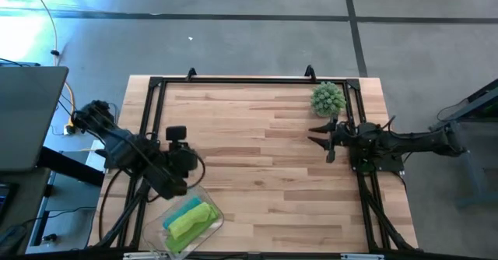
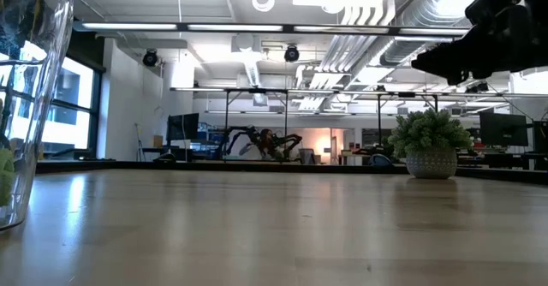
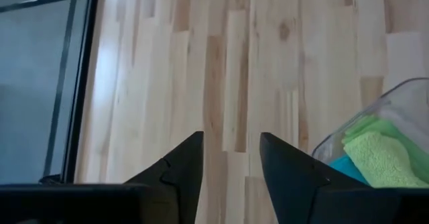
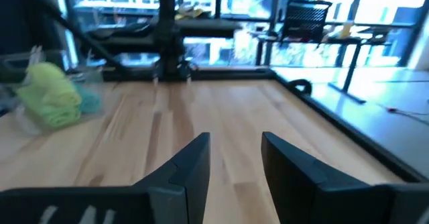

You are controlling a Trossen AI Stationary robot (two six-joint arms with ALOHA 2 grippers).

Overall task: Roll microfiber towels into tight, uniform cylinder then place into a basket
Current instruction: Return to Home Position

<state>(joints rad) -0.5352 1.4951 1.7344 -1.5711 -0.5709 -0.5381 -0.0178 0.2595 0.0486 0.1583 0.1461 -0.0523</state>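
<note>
The clear plastic basket (image 1: 204, 200) stands at the table's near left. In it lie rolled towels: lime green ones (image 1: 191, 221) and a teal blue one (image 1: 181, 209). They also show in the left wrist view (image 3: 382, 158) and the right wrist view (image 4: 52, 93). My left gripper (image 3: 231, 150) is open and empty above the bare table, just beside the basket's far left side. My right gripper (image 1: 317, 135) is open and empty at the table's right, held above the wood.
A spiky grey-green ball plant in a pot (image 1: 327, 99) stands at the far right, close to my right gripper; it shows in the low view (image 2: 431, 145). A black frame (image 1: 233, 79) runs along the table's edges. The wood between the arms is bare (image 1: 257, 151).
</note>
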